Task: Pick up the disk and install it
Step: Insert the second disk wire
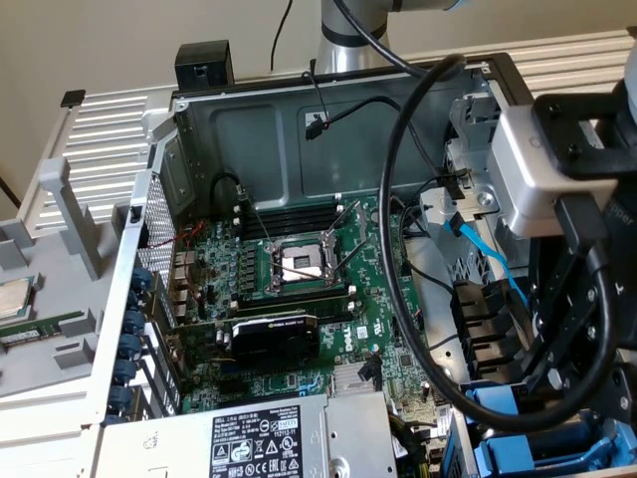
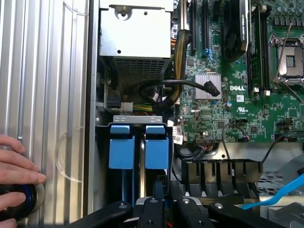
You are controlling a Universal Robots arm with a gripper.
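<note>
While my arm hangs over the open computer case (image 1: 249, 129) in the exterior view, the gripper (image 1: 557, 398) sits low at that view's right, above blue carriers (image 1: 518, 438) in the drive bay. From the wrist view, the gripper (image 2: 164, 204) is nearly closed over the blue-framed disk (image 2: 156, 147), seated in the bay beside a second carrier (image 2: 121, 147). A person's hand (image 2: 16, 166) rests on the ribbed panel (image 2: 47, 71).

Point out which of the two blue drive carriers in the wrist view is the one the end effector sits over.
The blue carrier nearer the motherboard: the end effector sits right at its end. The other blue carrier stands on the side toward the ribbed metal panel.
</note>
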